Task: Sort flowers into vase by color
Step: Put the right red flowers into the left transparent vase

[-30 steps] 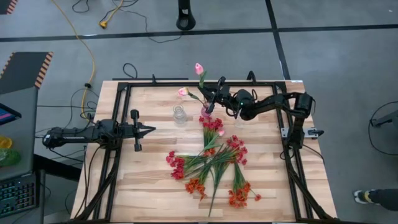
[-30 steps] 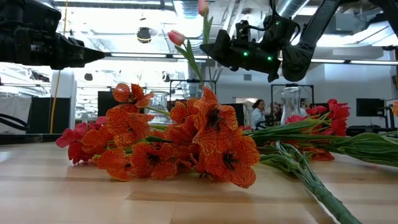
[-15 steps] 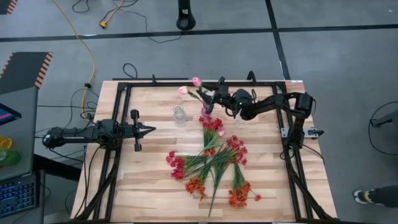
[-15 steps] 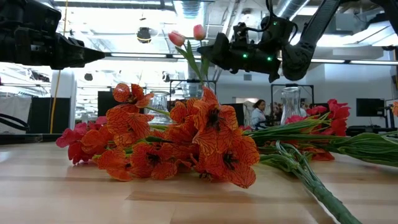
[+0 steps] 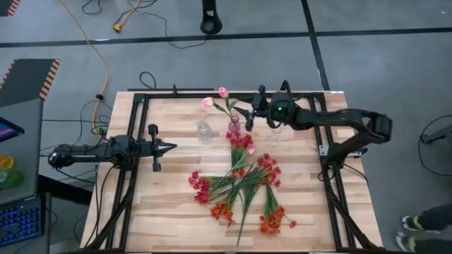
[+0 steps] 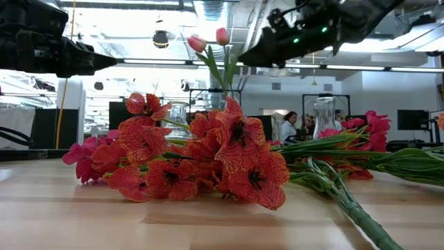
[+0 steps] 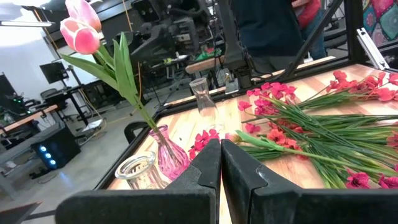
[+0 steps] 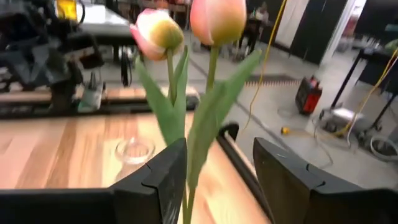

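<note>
Wooden worktop (image 5: pixel 169 204) below us: right claw (image 5: pixel 248 117) released beside the pink vase (image 5: pixel 234 128), two pink tulips (image 5: pixel 223 92) inside; left claw (image 5: pixel 171 147) clenched, empty.

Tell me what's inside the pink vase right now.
The pink vase holds two pink tulips on green stems, leaning toward the table's far edge. The open right gripper is just beside them, not gripping. How deep the stems sit cannot be seen through the tinted glass.

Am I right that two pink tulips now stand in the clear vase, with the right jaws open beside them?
Not quite: the two pink tulips stand in the pink vase, not a clear one, as the left wrist view shows. The right gripper is indeed open beside them.
</note>
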Motion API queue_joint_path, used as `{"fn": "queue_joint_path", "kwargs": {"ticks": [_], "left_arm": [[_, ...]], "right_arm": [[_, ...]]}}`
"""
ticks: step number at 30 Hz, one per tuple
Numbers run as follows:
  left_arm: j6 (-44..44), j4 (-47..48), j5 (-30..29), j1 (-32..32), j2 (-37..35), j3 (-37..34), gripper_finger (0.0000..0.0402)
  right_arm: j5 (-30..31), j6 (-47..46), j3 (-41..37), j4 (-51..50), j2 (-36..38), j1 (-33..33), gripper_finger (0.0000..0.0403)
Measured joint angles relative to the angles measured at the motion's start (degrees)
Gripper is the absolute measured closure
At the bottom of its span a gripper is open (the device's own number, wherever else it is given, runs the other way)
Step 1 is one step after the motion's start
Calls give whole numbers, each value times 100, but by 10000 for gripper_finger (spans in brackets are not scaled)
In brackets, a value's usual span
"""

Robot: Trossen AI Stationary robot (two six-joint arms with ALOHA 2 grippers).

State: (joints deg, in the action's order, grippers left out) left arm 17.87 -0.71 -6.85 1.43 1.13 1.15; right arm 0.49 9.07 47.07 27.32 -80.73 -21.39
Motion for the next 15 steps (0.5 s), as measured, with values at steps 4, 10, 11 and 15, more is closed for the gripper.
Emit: {"fn": "queue_joint_path", "kwargs": {"ticks": [4,10,11,15], "left_arm": [[-100,-1,20,0,-1,0,401],[-394,-432,385,-1,0,0,401],[-461,-566,446,-2,0,0,401],[-437,-963,462,-2,0,-1,401]], "right_arm": [[2,1,0,-953,623,-2,191],[3,-84,0,-1896,1393,92,191],[4,-166,0,-2002,1498,135,191],[-15,-397,0,-2335,1848,444,191]]}}
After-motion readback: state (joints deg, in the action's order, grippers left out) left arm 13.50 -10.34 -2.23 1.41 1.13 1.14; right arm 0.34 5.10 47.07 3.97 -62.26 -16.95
